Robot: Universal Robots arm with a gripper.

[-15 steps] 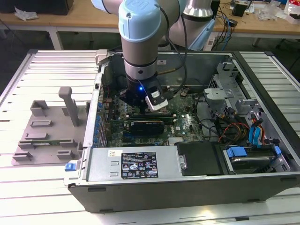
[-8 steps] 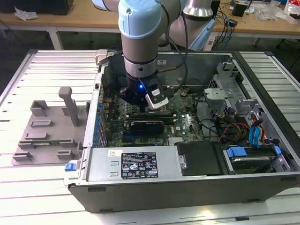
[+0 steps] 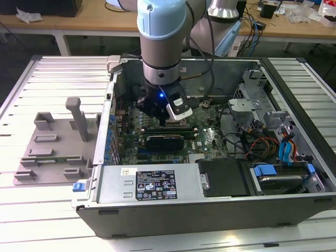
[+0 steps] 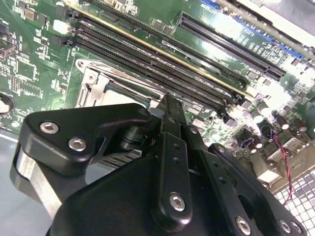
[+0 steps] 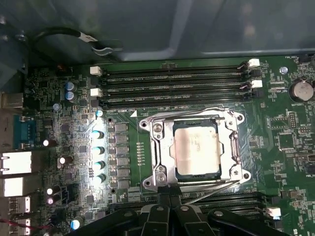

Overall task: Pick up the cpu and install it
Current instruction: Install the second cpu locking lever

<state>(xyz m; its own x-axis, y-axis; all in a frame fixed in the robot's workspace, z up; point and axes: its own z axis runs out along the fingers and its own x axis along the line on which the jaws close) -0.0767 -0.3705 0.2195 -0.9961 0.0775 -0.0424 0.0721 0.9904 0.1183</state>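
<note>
Gripper (image 5: 170,199) fingers pressed together at the first wrist view's lower edge, empty, cpu (image 5: 196,149) seated in the metal-framed socket (image 5: 194,150) just beyond, memory slots (image 5: 172,83) farther up, exterior view adding the open computer case (image 3: 210,189) around the arm (image 3: 161,47).

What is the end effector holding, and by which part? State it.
Nothing, apparently: the cpu lies in its socket frame, with the end effector beside the frame, apart from the chip.

Square cpu with brushed silver-grey metal top (image 5: 196,150), semi-matt. Bare shiny steel socket frame (image 5: 156,147). Glossy green circuit board (image 5: 290,147). Matt black gripper (image 4: 172,128) linkage, bright steel screws. Ribbed aluminium table (image 3: 47,79), satin.
</note>
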